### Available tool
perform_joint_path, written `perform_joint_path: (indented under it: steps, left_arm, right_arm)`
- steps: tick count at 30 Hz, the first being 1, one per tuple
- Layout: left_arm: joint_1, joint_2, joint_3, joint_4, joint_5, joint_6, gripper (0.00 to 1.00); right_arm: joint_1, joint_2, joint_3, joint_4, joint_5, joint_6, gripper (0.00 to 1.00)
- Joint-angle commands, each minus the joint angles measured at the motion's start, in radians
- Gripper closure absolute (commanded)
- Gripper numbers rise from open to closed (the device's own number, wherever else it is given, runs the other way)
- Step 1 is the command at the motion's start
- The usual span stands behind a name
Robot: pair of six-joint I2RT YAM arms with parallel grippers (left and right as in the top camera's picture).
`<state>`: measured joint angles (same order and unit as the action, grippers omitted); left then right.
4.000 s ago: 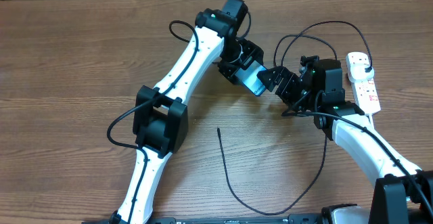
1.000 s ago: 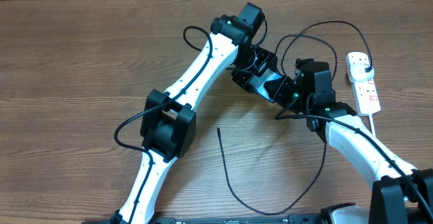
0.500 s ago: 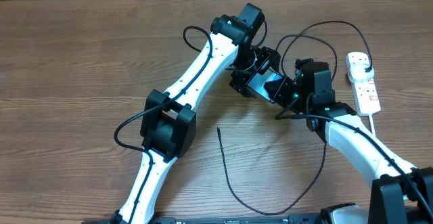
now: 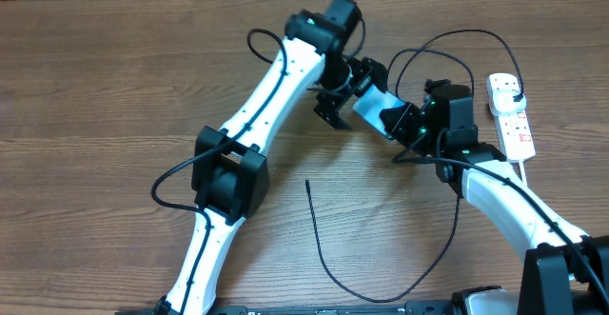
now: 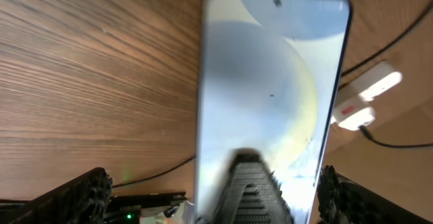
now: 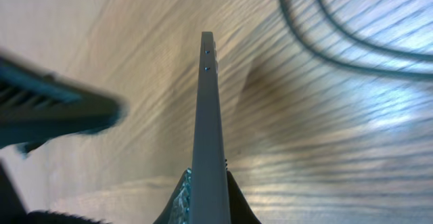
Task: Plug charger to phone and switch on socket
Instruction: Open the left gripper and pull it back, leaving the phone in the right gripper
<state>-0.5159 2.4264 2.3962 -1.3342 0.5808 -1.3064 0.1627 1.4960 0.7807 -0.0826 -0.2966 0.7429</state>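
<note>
The phone (image 4: 371, 104), its light blue screen lit, hangs above the table with my right gripper (image 4: 400, 122) shut on its lower end. In the right wrist view the phone (image 6: 208, 116) stands edge-on between the gripper (image 6: 207, 200) pads. My left gripper (image 4: 348, 88) is open at the phone's upper left end. Its fingers (image 5: 74, 197) stand wide on both sides of the phone (image 5: 270, 82) without touching it. The charger (image 4: 328, 263) lies as a black cable on the wood, with its tip (image 4: 307, 183) free. Its loops (image 4: 447, 49) run towards the white socket (image 4: 516, 129) at the right.
The socket (image 5: 362, 99) also shows beyond the phone in the left wrist view. Cable loops (image 6: 352, 45) lie on the wood ahead of the right gripper. The left arm (image 4: 271, 96) crosses the table's middle. The table's far edge runs along the top.
My left gripper has opened, let go of the phone and begun to draw back to the upper left. The phone is now in my right gripper, shifted slightly. The cable has not moved.
</note>
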Motion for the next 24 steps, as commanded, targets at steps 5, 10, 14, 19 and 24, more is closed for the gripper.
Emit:
perform_joint_path:
  steps: [5,10,14,19,24]
  left_arm:
    - [0.066,-0.001,0.164,-0.086,-0.013,0.074,0.0]
    - [0.082,-0.001,0.237,-0.111,-0.014,0.092,0.0]
    - [0.085,-0.001,0.26,-0.117,-0.014,0.096,0.0]
    - [0.089,-0.001,0.264,-0.115,-0.014,0.1,0.0]
    - [0.099,-0.001,0.264,-0.11,-0.011,0.102,0.0]
  right_arm:
    - [-0.008,-0.007,0.025,0.06,0.003,0.19,0.96]
    - [-0.008,-0.007,0.025,0.143,-0.059,0.386,0.96]
    - [-0.008,-0.007,0.025,0.253,-0.104,0.595,0.96]
    - [-0.007,-0.007,0.025,0.381,-0.14,0.785,0.96]
    - [-0.007,-0.007,0.025,0.395,-0.151,0.922,0.96]
